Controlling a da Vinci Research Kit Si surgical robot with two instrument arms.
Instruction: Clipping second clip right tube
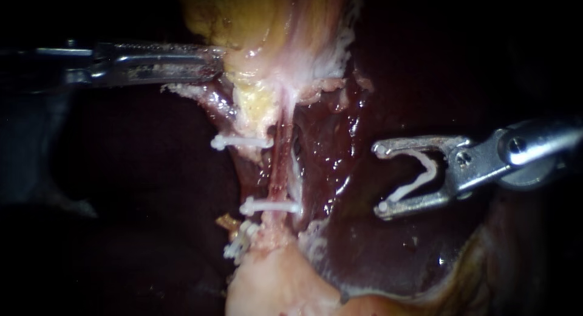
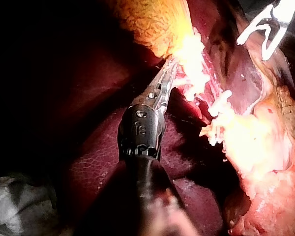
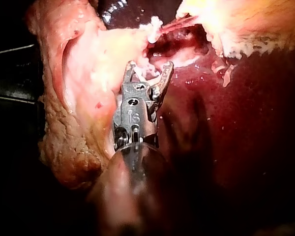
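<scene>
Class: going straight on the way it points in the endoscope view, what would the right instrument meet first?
Most likely the right tube, just above the white clip already on it. The right instrument, carrying an open clip, points that way over liver; depth is unclear.

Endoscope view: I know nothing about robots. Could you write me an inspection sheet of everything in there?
Surface: dark red liver under everything.
Job's things: pale tube hangs below the yellow gallbladder; lower clip crosses it, upper clip ends at its side.
Clutter: clip cluster lowest.
Instruments: left instrument shut on the gallbladder; right instrument holds an open clip, apart from the tube.
Cables: nothing seen.
Surroundings: dark.
</scene>
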